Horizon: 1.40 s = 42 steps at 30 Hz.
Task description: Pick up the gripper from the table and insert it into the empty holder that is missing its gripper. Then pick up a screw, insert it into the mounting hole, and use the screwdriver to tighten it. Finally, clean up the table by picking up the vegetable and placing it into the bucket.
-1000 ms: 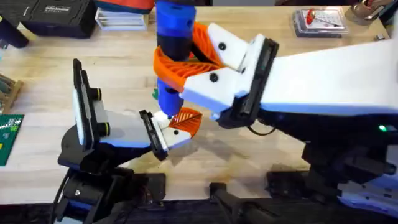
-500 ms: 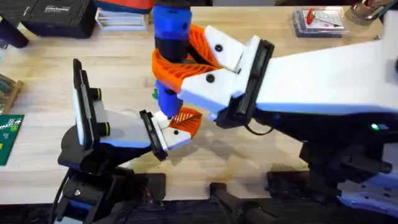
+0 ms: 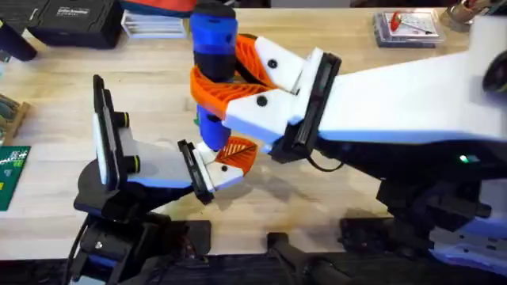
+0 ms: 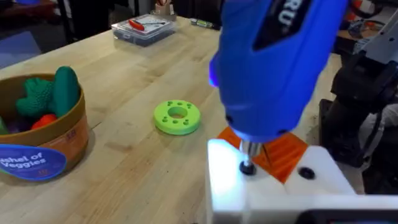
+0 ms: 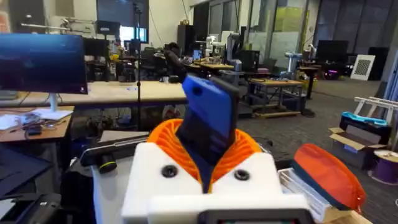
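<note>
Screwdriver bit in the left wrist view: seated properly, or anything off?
Nothing stands out. The screwdriver stands roughly upright, its bit on the screw in the white holder, with the orange gripper behind it.

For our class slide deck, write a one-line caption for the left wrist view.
Blue screwdriver sets its bit on a screw in the white holder, green disc beyond.

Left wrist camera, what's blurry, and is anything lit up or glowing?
In the left wrist view the blue screwdriver looms close and soft-edged, a bluish glow falls on the white holder under its bit, while the green disc and the table look sharper.
</note>
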Tool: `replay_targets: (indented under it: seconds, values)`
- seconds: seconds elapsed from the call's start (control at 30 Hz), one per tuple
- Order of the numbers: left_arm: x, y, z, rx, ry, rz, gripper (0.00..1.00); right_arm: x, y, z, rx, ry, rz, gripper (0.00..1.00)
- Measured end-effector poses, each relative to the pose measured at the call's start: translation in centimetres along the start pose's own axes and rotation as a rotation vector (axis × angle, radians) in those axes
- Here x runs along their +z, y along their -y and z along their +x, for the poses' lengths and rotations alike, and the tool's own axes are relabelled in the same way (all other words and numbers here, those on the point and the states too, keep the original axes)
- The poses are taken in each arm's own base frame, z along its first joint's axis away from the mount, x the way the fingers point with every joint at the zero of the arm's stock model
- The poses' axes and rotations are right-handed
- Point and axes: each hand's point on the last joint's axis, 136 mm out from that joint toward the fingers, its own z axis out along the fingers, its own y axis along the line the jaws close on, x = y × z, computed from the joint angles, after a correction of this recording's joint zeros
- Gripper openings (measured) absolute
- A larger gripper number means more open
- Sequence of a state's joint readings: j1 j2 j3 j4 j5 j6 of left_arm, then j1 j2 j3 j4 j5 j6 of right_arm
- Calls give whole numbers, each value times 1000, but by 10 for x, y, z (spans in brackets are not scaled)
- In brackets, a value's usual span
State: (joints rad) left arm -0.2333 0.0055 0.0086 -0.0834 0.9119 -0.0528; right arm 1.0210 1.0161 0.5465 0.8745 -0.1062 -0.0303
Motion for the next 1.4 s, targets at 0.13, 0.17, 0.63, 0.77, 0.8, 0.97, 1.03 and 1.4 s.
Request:
replay_targets:
  seconds: [0.13,0.17,0.63,0.77,0.8,0.97,1.03,1.4]
  values:
    - [0,0,0,0,0,0,5,0,0,0,0,-2,0,24]
    - [0,0,0,0,0,0,5,0,0,1,0,-2,0,24]
    - [0,0,0,0,0,0,5,0,0,0,0,0,0,24]
    - [0,0,0,0,0,0,5,0,0,-3,-1,11,1,24]
    - [0,0,0,0,0,0,5,0,0,-3,-1,10,1,24]
    - [0,0,0,0,0,0,5,5,-3,-4,3,-17,-20,24]
    - [0,0,0,0,0,0,5,9,-3,-9,4,-28,-24,24]
    - [0,0,0,0,0,0,5,11,0,-11,1,-45,-32,24]
